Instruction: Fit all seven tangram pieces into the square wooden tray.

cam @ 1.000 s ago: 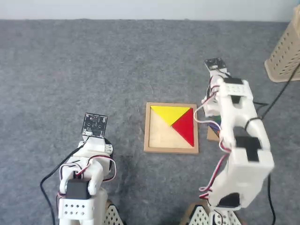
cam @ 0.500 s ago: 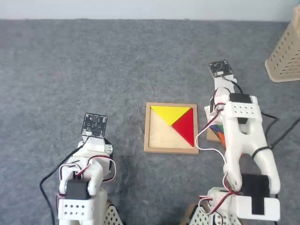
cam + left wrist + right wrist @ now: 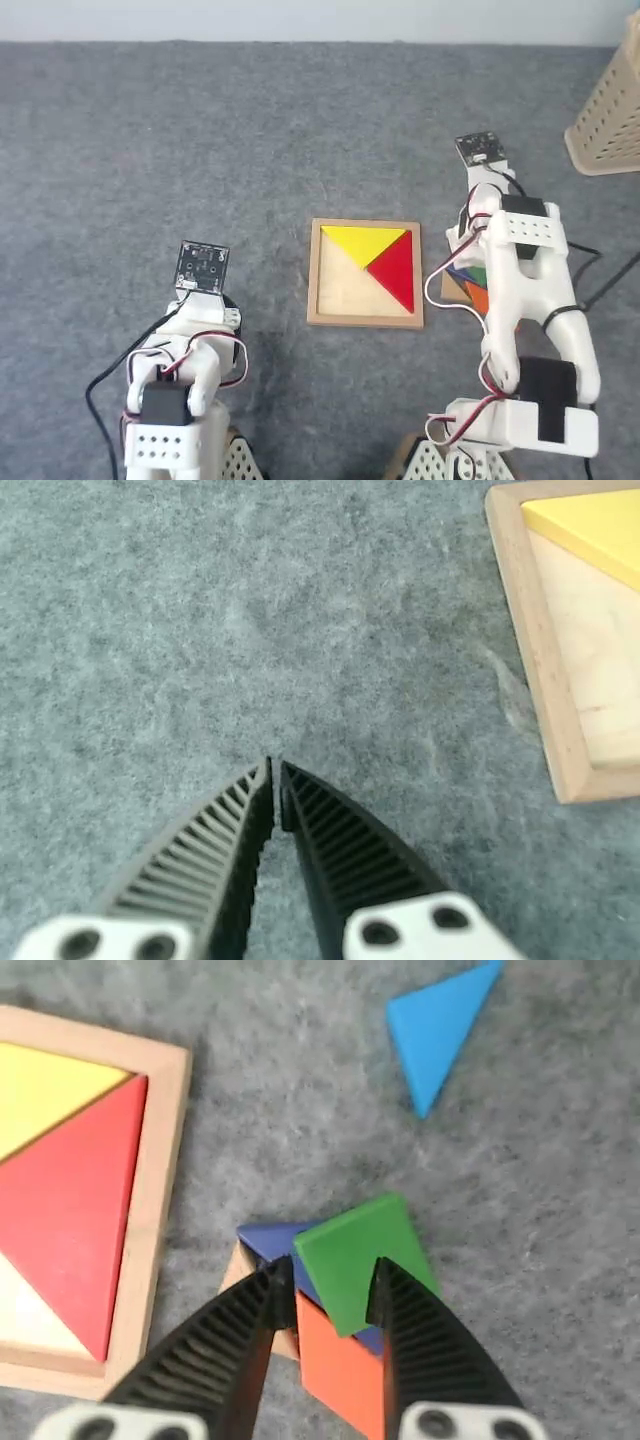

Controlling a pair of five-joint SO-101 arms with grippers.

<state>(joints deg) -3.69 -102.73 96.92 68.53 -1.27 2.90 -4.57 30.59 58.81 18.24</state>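
Observation:
The square wooden tray (image 3: 315,300) lies mid-table with a yellow triangle (image 3: 362,243) and a red triangle (image 3: 397,270) in it; the rest of its floor is bare. Right of the tray the right arm (image 3: 520,250) stands over a pile of pieces. In the right wrist view my right gripper (image 3: 330,1282) is open, its fingers on either side of a green square (image 3: 365,1255) that tops a dark blue piece (image 3: 266,1241) and an orange piece (image 3: 340,1365). A light blue triangle (image 3: 440,1022) lies apart. My left gripper (image 3: 276,772) is shut and empty over carpet beside the tray's corner (image 3: 540,660).
Grey carpet covers the table. A beige perforated basket (image 3: 610,110) stands at the far right edge. The left arm (image 3: 185,370) sits at the near left. Open carpet stretches to the left of the tray and beyond it.
The right arm has swung to the right, uncovering the green and orange pieces beside the tray. The left arm has not moved.

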